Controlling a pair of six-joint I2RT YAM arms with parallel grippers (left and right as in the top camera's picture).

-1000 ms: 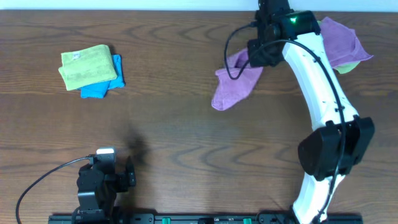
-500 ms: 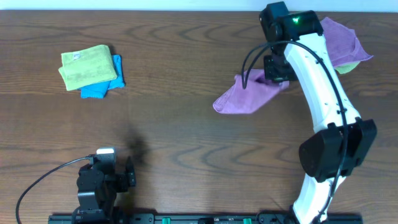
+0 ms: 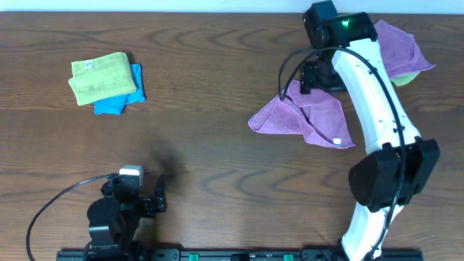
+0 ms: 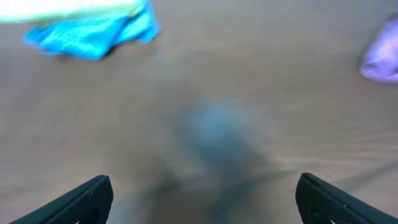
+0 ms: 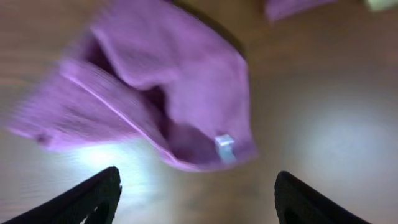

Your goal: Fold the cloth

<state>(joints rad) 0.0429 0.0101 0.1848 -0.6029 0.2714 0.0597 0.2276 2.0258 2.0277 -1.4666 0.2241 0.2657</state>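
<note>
A purple cloth (image 3: pixel 304 116) lies crumpled on the wooden table right of centre, with a white tag at its near right corner. My right gripper (image 3: pixel 313 78) hovers over the cloth's far edge. In the right wrist view the cloth (image 5: pixel 168 93) lies loose beyond the right gripper (image 5: pixel 199 199), which is open with nothing between its dark fingers (image 5: pixel 93 199). My left gripper (image 3: pixel 156 199) hovers near the front left edge. The left wrist view is blurred and shows the left gripper (image 4: pixel 205 199) open and empty over bare wood.
A folded green cloth (image 3: pixel 101 78) lies on a blue one (image 3: pixel 116 101) at the far left; the blue cloth (image 4: pixel 93 34) also shows in the left wrist view. Another purple cloth (image 3: pixel 399 47) over a green one (image 3: pixel 406 78) sits at the back right, behind the right arm.
My right gripper has opened and let go of the purple cloth, which dropped and spread out on the table. The left arm shifted slightly.
</note>
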